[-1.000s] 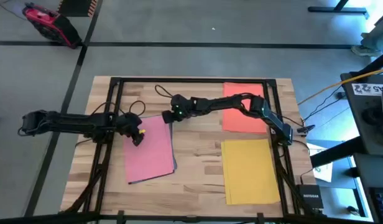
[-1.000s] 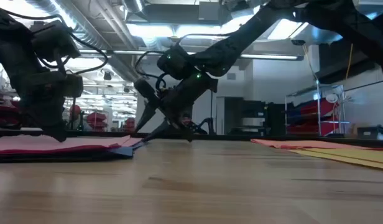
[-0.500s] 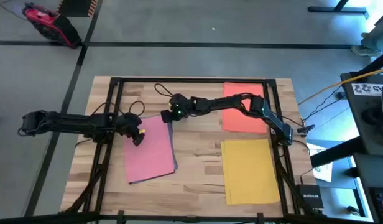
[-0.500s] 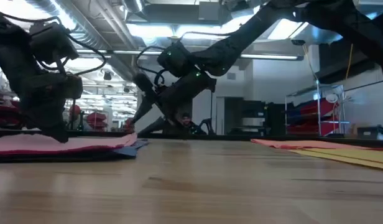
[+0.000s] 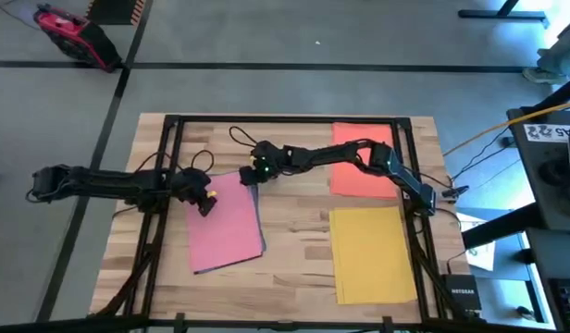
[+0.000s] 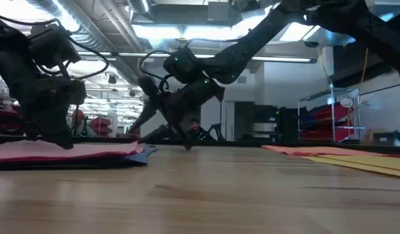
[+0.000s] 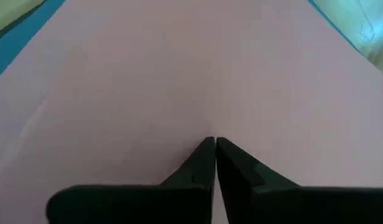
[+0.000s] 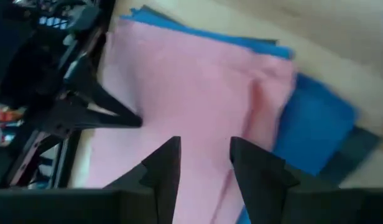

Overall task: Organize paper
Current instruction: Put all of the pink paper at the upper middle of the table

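A pink sheet [image 5: 225, 223] tops the stack on the pale wood-grain desk [image 5: 294, 250], with blue paper [image 8: 316, 121] peeking from beneath its edge. Beside that stack lie an orange-red sheet [image 5: 345, 180] and a yellow sheet [image 5: 373, 254]. Both arms are black.

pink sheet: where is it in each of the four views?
High view: pink sheet left of centre, under both grippers.
Low view: thin pink layer at far left.
Left wrist view: fills the picture.
Right wrist view: centre.
Shared landmark: blue sheet peeking from beneath it.
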You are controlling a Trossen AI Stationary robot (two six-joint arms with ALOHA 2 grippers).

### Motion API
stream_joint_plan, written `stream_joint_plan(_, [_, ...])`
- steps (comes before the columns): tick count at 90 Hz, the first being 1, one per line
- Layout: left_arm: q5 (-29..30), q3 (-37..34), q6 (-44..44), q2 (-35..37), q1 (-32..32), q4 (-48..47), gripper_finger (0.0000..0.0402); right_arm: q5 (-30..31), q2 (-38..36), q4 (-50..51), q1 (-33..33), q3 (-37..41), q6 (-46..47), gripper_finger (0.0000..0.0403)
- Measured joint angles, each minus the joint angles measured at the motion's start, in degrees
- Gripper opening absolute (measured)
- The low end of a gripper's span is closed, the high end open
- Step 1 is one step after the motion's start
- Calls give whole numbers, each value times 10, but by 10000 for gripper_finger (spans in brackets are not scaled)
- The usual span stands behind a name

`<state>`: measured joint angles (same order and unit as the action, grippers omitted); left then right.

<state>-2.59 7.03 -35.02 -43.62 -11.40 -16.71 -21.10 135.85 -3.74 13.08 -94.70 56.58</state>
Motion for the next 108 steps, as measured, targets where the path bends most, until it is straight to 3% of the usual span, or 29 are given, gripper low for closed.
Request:
stream_joint_plan(36, [0, 0, 1, 0, 0, -2, 0, 83, -2, 25, 9, 0, -17, 134])
stream_joint_plan(76, [0, -1, -1, 0, 0, -2, 0, 104, -4, 145, 12, -47, -129, 134])
stream_joint_plan(108, [-1, -1, -1, 0, 0, -2, 0, 109, -4, 142, 12, -47, -151, 134])
